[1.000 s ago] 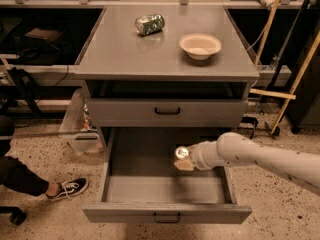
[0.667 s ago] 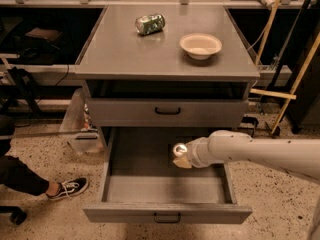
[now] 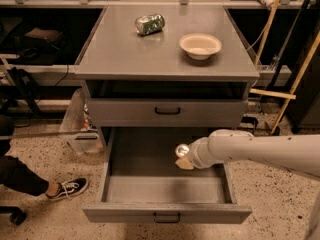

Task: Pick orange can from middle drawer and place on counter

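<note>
The orange can [image 3: 182, 153] shows its shiny silver top and a brownish-orange body. It sits at the tip of my white arm, over the right part of the open middle drawer [image 3: 150, 189]. My gripper [image 3: 187, 159] reaches in from the right and is shut on the can; the fingers are mostly hidden behind it. The can tilts with its top toward the camera. The grey counter [image 3: 125, 49] lies above, at the top of the cabinet.
A green-and-silver can [image 3: 149, 24] lies on its side at the counter's back. A cream bowl [image 3: 200, 45] stands at its right. The top drawer [image 3: 167, 111] is closed. A person's leg and shoe [image 3: 67, 188] are at the left; wooden poles [image 3: 280, 84] lean at the right.
The arm has swung to lie more level across the drawer's right side. The can has stayed at nearly the same spot at the arm's tip.
</note>
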Motion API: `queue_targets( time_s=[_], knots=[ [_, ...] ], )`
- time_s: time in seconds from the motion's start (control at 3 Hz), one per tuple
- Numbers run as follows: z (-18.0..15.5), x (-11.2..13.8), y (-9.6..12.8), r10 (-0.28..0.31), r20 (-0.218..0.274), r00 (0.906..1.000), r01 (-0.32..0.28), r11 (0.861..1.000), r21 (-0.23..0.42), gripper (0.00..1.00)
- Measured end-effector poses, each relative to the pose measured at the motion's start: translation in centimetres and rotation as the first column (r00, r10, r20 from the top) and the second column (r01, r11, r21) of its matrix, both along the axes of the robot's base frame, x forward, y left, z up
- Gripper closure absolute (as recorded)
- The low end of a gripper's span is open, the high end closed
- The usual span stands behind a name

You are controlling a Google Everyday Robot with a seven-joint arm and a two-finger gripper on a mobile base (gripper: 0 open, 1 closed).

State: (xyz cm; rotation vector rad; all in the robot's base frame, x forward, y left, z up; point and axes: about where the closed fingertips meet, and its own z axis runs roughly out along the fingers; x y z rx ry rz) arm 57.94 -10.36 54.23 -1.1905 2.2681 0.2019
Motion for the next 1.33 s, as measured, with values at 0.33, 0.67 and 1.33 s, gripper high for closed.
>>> queue_targets(
  time_s=[0.33, 0.67, 1.33],
  knots=[
    [2.1, 0.8, -0.2, 0.01, -0.026, 0.9996, -0.011, 0.999, -0.033, 1.0],
    [11.3, 5.8, -0.3, 0.024, 0.039, 0.999, -0.02, 0.995, -0.096, 1.0],
    [26.2, 10.9, 0.1, 0.031, 0.186, 0.982, 0.005, 0.982, -0.19, 1.0]
  ],
)
